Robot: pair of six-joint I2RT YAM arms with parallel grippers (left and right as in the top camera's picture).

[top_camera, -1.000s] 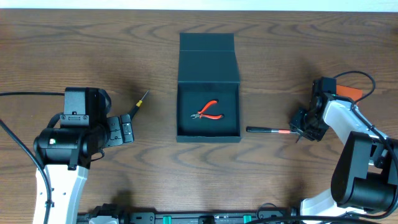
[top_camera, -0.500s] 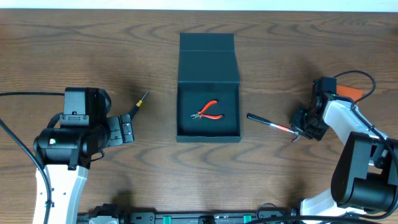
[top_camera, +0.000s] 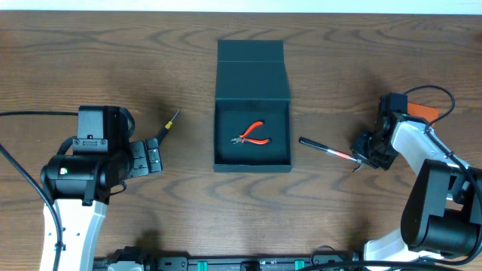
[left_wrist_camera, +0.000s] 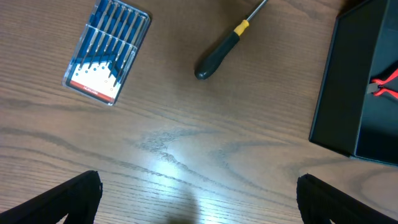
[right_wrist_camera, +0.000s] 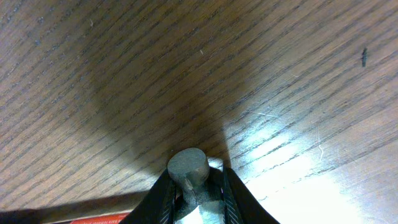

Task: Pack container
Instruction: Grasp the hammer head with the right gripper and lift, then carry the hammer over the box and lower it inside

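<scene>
The dark teal container (top_camera: 252, 167) stands open at the table's middle, its flap lid (top_camera: 252, 71) laid back. Red-handled pliers (top_camera: 252, 135) lie inside. The container's wall (left_wrist_camera: 339, 87) and the pliers (left_wrist_camera: 385, 84) also show at the right of the left wrist view. My right gripper (top_camera: 363, 158) is shut on a black and red slim tool (top_camera: 325, 150) to the right of the container. In the right wrist view the tool's grey end (right_wrist_camera: 188, 168) sits between the fingers (right_wrist_camera: 189, 190). My left gripper (top_camera: 154, 156) is open and empty above bare wood (left_wrist_camera: 199, 202).
A screwdriver with a black handle and yellow collar (top_camera: 172, 120) lies left of the container, just beyond my left gripper; it also shows in the left wrist view (left_wrist_camera: 217, 59). A small blue case of grey metal bits (left_wrist_camera: 107, 51) lies on the table further left.
The slim tool in my right gripper has swung, so that its free end moved toward the far side of the table. The left arm has not moved.
</scene>
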